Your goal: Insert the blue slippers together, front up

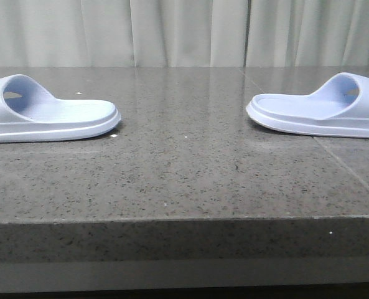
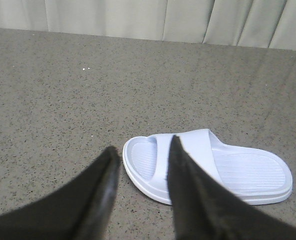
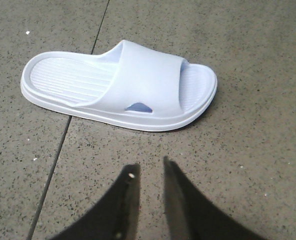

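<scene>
Lavender-blue foam, two pieces: the blue slippers lie soles down and well apart on a dark speckled stone table (image 1: 184, 168). Left slipper (image 1: 44, 115) sits at the left edge of the front view, partly cut off by the frame. Its long axis runs across the table, strap toward the outer left, open flat footbed end pointing right toward the table's middle. Right slipper (image 1: 321, 112) mirrors it at the right edge: strap toward the outer right, flat end pointing left toward the middle. The two flat ends face each other across bare table. An oval side hole shows in each strap. Pale pleated curtain (image 1: 184, 31) hangs behind the table.

Left gripper (image 2: 140, 157): hovers above the table close to the left slipper (image 2: 207, 167). One dark finger overlaps the strap in that view, but contact cannot be judged. Fingers spread moderately, nothing between them.

Right gripper (image 3: 150, 170): hangs over the table just short of the right slipper (image 3: 120, 85), clear of it. Fingers stand in a narrow gap, holding nothing. A tile seam (image 3: 63, 145) in the table passes under this slipper. Ridged footbed visible on both.
</scene>
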{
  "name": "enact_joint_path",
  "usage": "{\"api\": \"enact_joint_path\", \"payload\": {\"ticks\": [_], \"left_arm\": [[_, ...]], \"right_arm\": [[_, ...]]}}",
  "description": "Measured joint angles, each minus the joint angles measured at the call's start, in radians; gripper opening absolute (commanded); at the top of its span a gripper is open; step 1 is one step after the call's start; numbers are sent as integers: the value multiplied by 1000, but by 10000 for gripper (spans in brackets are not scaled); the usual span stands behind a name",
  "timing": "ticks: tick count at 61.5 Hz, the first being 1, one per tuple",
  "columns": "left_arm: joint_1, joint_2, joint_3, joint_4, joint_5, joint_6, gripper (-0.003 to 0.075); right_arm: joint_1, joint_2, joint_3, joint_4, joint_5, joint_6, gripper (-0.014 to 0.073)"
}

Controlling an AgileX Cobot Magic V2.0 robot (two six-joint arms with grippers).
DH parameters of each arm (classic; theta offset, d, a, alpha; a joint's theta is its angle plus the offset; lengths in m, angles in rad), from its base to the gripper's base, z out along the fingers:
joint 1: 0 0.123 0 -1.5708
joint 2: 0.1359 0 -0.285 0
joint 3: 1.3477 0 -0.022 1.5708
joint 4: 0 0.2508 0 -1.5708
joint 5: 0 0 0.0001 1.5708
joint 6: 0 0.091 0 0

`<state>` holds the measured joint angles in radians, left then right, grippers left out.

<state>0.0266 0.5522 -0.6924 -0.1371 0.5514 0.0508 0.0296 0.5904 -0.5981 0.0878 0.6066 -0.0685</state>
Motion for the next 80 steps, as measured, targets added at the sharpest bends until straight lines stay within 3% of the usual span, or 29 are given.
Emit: {"api": "enact_joint_path", "payload": {"ticks": [7, 19, 27, 38, 47, 52, 67, 80], "left_arm": [[0, 0, 0, 0, 0, 0, 587], [0, 0, 0, 3, 14, 0, 587], [0, 40, -30, 53, 98, 0, 587], [26, 212, -129, 109, 262, 0, 587], [107, 372, -191, 97, 328, 2, 580], [175, 443, -217, 28, 338, 48, 552], [369, 656, -274, -417, 356, 386, 442], [394, 823, -311, -592, 356, 509, 428]], "right_arm": [[0, 0, 0, 0, 2, 0, 547], [0, 0, 0, 0, 8, 0, 548], [0, 0, 0, 0, 9, 0, 548], [0, 0, 0, 0, 15, 0, 548], [0, 0, 0, 0, 19, 0, 548], [0, 0, 0, 0, 19, 0, 548], [0, 0, 0, 0, 19, 0, 548], [0, 0, 0, 0, 19, 0, 548]]}}
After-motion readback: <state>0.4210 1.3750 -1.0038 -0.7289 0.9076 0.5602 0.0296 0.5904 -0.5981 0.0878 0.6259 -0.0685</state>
